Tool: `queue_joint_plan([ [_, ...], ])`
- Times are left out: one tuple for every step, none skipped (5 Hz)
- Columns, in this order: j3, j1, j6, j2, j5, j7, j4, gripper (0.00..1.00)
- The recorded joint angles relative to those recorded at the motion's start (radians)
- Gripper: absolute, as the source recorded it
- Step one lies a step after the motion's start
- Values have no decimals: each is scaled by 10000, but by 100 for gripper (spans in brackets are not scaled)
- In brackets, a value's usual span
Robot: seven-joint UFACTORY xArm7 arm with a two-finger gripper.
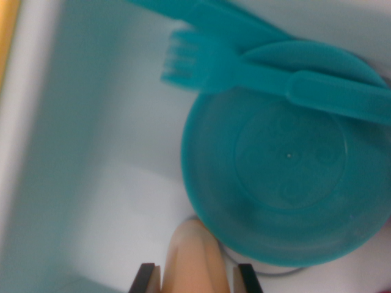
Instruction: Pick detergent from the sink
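Note:
A peach-orange detergent bottle (192,247) pokes up at the bottom centre of the wrist view, blurred and seen end-on. My gripper (195,278) is shut on it, with one dark finger (145,278) on its left side and the other on its right. Only the bottle's rounded top shows; the rest is hidden below the frame. It hangs over the white sink (91,201) floor, just beside the rim of a teal plate.
A teal plate (287,165) fills the right half of the sink. A teal fork (244,70) lies across the plate's upper rim, and another teal utensil (214,15) lies beyond it. The sink's pale wall (30,122) runs down the left, with a yellow edge (7,36) outside it.

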Motion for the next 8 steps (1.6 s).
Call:
queue_joint_plan([
  [0,0,0,0,0,0,0,100],
  [1,1,131,-38,-2,1,93,100],
  [1,1,131,-38,-2,1,93,100],
  [3,2,332,-96,-6,3,236,100],
  [3,2,332,-96,-6,3,236,100],
  [4,3,577,-168,-10,4,410,100],
  [4,3,577,-168,-10,4,410,100],
  [7,5,893,-259,-16,7,634,100],
])
